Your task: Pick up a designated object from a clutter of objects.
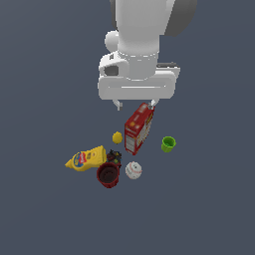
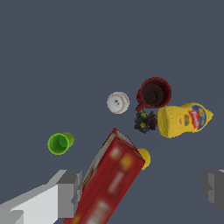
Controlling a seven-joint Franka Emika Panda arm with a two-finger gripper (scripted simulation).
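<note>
Grey floor, ribbed dark red cup (image 1: 108,175)

— How many cups are on the worktop (image 1: 45,219)?
— Two: one dark red ribbed cup (image 1: 108,175) and one smaller green cup (image 1: 168,144).
— And the rest?
— One yellow mustard bottle (image 1: 87,159), one tall red box (image 1: 138,128), one lemon (image 1: 117,137), one white baseball (image 1: 133,170) and one small dark thing (image 1: 114,157), too small to make out.
— So seven items?
— Seven, each kind single apart from the cups.
</note>
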